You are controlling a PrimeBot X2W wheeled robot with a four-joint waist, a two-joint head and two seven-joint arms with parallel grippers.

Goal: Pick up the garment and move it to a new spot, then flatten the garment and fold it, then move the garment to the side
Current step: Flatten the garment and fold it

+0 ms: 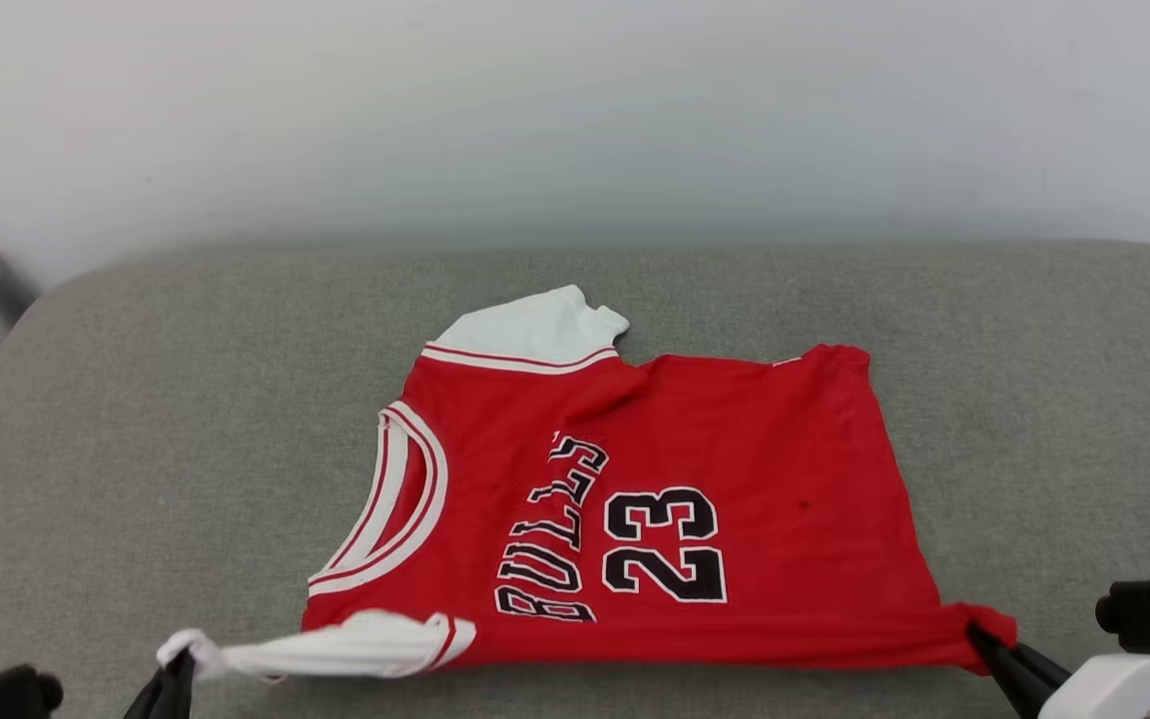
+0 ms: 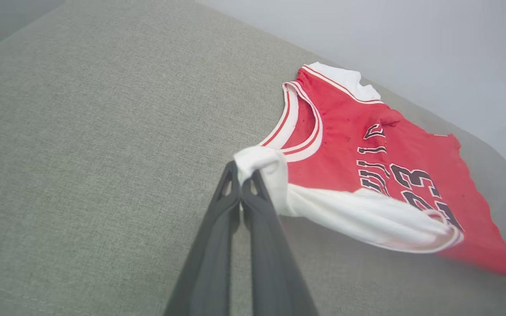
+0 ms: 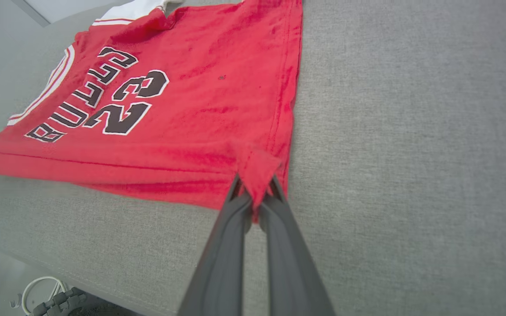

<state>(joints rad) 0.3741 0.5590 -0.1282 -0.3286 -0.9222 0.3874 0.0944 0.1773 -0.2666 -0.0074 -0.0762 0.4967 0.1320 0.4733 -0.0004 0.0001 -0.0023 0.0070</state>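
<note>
The garment (image 1: 735, 469), a red jersey with white sleeves, striped trim and black lettering with the number 23, lies spread chest-up on the grey cushion, collar toward the left. My left gripper (image 1: 176, 667) is shut on the near white sleeve (image 2: 257, 163), pulling it out to the left. My right gripper (image 1: 982, 639) is shut on the near hem corner (image 3: 257, 169) at the right. The near edge of the garment (image 3: 182, 101) is lifted a little and stretched between the two grippers. The far sleeve (image 1: 535, 325) lies flat at the back.
The grey cushion (image 1: 136, 419) spreads wide on both sides of the jersey, with a pale wall (image 1: 575, 110) right behind it. Its front edge drops off near my grippers; a white cable (image 3: 42, 289) lies on the floor below.
</note>
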